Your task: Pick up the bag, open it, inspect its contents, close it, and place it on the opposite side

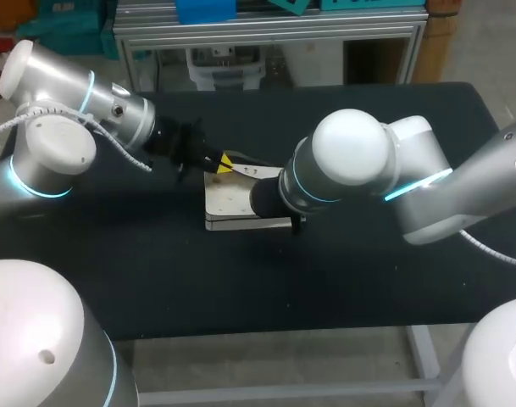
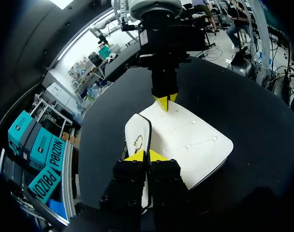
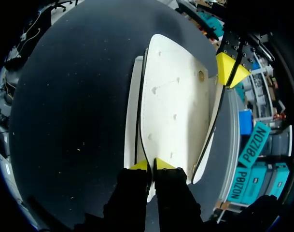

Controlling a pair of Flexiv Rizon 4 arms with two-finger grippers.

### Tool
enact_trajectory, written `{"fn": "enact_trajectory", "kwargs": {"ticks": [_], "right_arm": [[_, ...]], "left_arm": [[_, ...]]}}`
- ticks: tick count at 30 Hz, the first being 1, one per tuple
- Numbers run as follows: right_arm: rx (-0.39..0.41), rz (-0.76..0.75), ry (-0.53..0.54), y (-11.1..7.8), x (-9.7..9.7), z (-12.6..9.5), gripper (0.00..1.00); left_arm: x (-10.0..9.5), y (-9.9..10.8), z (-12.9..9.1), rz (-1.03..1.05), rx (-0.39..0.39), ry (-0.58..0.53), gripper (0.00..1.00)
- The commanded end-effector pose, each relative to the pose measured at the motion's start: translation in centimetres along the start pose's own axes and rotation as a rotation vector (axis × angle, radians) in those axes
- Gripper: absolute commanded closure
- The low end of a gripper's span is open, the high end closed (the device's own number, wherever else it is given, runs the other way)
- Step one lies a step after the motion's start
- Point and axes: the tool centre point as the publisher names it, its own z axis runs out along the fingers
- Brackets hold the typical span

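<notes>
bag [image 1: 236, 203] white, lying flat mid-worktop [image 1: 156, 280] | left gripper [image 1: 226, 165] at its far end; wrist views show the tips pressed together on the thin black strap [image 3: 210, 128] | right gripper [image 3: 151, 165] pinching the bag's black-trimmed edge at the opposite end; hidden under its own arm in head view

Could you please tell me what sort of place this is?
Probably a robotics lab bench: a black table, with a left pincer and a right pincer, both yellow-tipped, gripping one white bag from opposite ends.
</notes>
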Motion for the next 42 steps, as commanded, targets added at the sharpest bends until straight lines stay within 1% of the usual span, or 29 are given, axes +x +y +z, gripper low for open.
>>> {"fn": "enact_trajectory", "kwargs": {"ticks": [1,2,3,5,10,13,21,25,29,34,36,37,38,39,40,42], "right_arm": [[0.001,0.001,-0.006,-0.2,0.4,0.4,1.00],[0.001,0.001,-0.006,-0.2,0.4,0.4,1.00],[0.001,0.001,-0.006,-0.2,0.4,0.4,1.00],[0.001,0.001,-0.006,-0.2,0.4,0.4,1.00],[0.001,0.001,-0.006,-0.2,0.4,0.4,1.00],[0.001,0.001,-0.006,-0.2,0.4,0.4,1.00],[0.001,0.001,-0.006,-0.2,0.4,0.4,1.00],[0.001,0.001,-0.006,-0.2,0.4,0.4,1.00],[0.001,0.001,-0.006,-0.2,0.4,0.4,1.00],[0.001,0.001,-0.006,-0.2,0.4,0.4,1.00],[0.001,0.001,-0.006,-0.2,0.4,0.4,1.00],[0.001,0.001,-0.006,-0.2,0.4,0.4,1.00],[0.001,0.001,-0.006,-0.2,0.4,0.4,1.00],[0.001,0.001,-0.006,-0.2,0.4,0.4,1.00],[0.001,0.001,-0.006,-0.2,0.4,0.4,1.00],[0.001,0.001,-0.006,-0.2,0.4,0.4,1.00]], "left_arm": [[0.4,-0.1,0.3,0.022,-0.015,-0.006,0.89],[0.7,-0.1,0.5,0.038,-0.017,-0.006,0.69],[0.9,-0.1,0.6,0.045,-0.017,-0.010,0.58],[1.3,-0.1,0.7,0.068,-0.004,-0.009,0.55],[2.1,-0.1,0.6,0.103,0.000,-0.023,0.54],[2.4,-0.2,0.5,0.116,0.001,-0.031,0.55],[3.2,-0.6,1.1,0.153,0.004,-0.025,0.55],[3.6,-1.1,2.3,0.191,-0.037,-0.031,0.54],[3.4,-1.3,3.2,0.213,-0.067,-0.045,0.54],[2.5,-1.1,4.1,0.217,-0.113,-0.092,0.57],[2.0,-0.8,4.3,0.204,-0.108,-0.097,0.59],[1.9,-0.7,4.3,0.196,-0.129,-0.113,0.66],[1.7,-0.5,4.3,0.186,-0.130,-0.115,0.76],[1.6,-0.4,4.3,0.178,-0.131,-0.121,0.90],[1.4,-0.2,4.2,0.173,-0.140,-0.126,1.00],[1.0,0.1,3.8,0.154,-0.141,-0.134,1.00]]}}
